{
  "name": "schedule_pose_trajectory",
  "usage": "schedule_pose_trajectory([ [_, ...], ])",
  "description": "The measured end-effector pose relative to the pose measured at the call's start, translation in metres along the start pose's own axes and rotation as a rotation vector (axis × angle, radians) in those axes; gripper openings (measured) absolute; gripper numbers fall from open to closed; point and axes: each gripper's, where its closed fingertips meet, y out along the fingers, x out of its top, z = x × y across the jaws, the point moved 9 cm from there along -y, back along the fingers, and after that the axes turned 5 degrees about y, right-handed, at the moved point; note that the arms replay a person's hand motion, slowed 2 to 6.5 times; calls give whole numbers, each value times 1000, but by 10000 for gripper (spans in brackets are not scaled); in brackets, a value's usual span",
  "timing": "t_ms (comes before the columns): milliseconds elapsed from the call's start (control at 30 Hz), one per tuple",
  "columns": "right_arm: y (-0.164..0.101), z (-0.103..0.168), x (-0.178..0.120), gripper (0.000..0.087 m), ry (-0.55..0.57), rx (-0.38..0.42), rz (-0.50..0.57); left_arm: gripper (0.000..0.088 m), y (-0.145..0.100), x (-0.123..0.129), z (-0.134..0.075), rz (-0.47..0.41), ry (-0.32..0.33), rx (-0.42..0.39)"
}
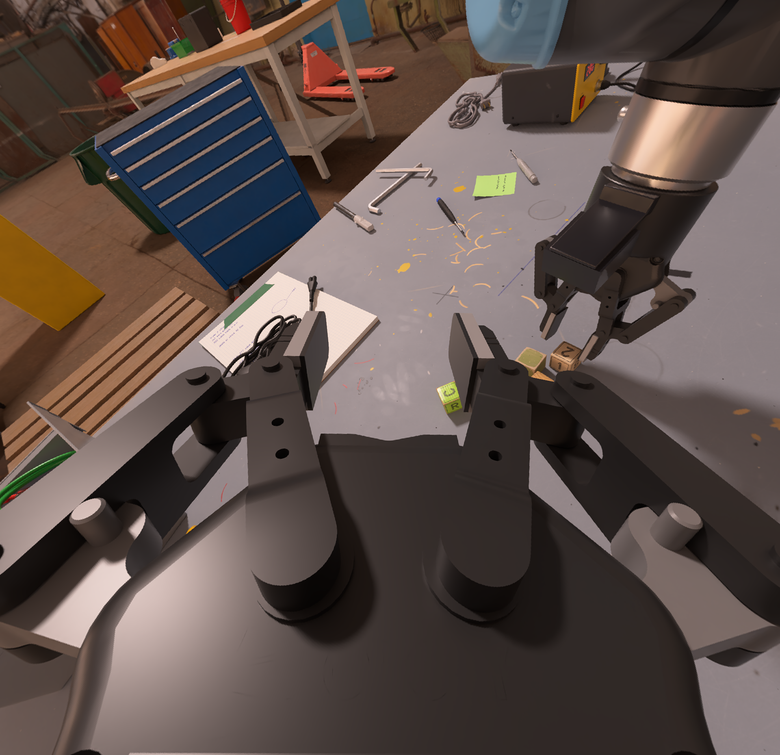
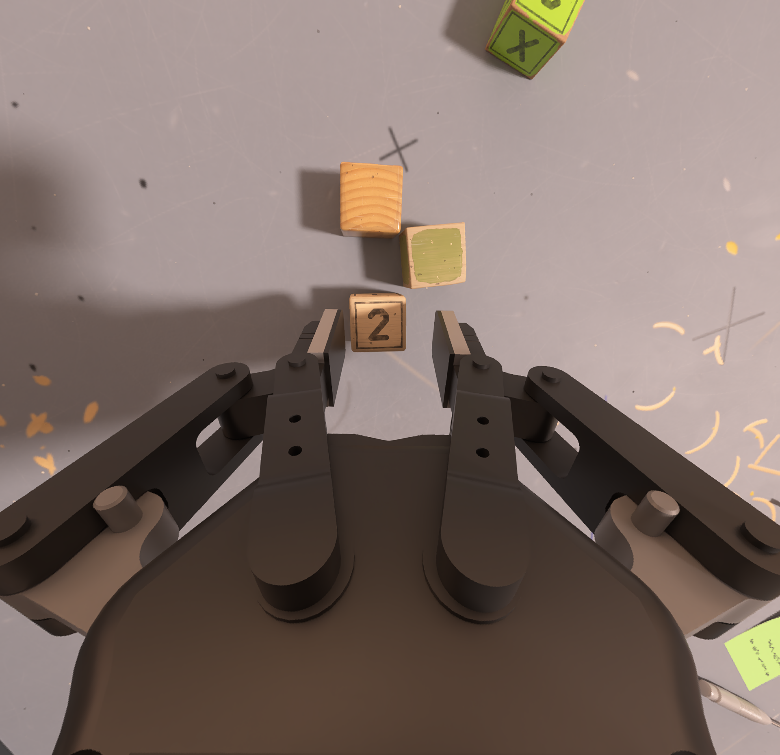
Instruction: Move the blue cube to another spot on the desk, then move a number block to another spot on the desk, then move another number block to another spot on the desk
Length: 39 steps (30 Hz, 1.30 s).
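Observation:
A wooden number block [image 2: 377,322] sits on the grey desk [image 2: 169,101] between the fingers of my right gripper [image 2: 387,333], which is open around it; the left finger stands close to the block and the right finger is apart from it. The block also shows in the left wrist view [image 1: 565,356], with the right gripper [image 1: 572,341] low over it. My left gripper [image 1: 387,354] is open and empty above the desk [image 1: 401,397]. No blue cube is in view.
A plain wooden cube [image 2: 370,198], a wooden cube with a green face [image 2: 434,254] and a lime letter block [image 2: 538,21] lie beyond the number block. A notepad [image 1: 333,325] with a black cable, hex keys [image 1: 399,181], screwdrivers, a green note [image 1: 494,183] and a power unit [image 1: 553,95] lie on the desk.

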Motion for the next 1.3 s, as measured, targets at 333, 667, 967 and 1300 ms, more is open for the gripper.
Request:
schedule_pose_trajectory([
  [333, 5, -1, -1, 379, 5, 19, 12, 519, 1, 0, 0, 2, -1, -2],
  [667, 9, -1, -1, 371, -1, 25, 18, 520, 2, -1, 0, 8, 3, -4],
  [967, 11, 0, -1, 366, -2, 31, 18, 520, 3, -1, -1, 11, 5, -5],
  [1300, 13, 0, 0, 358, -6, 35, 24, 521, 4, -1, -2, 15, 7, -7],
])
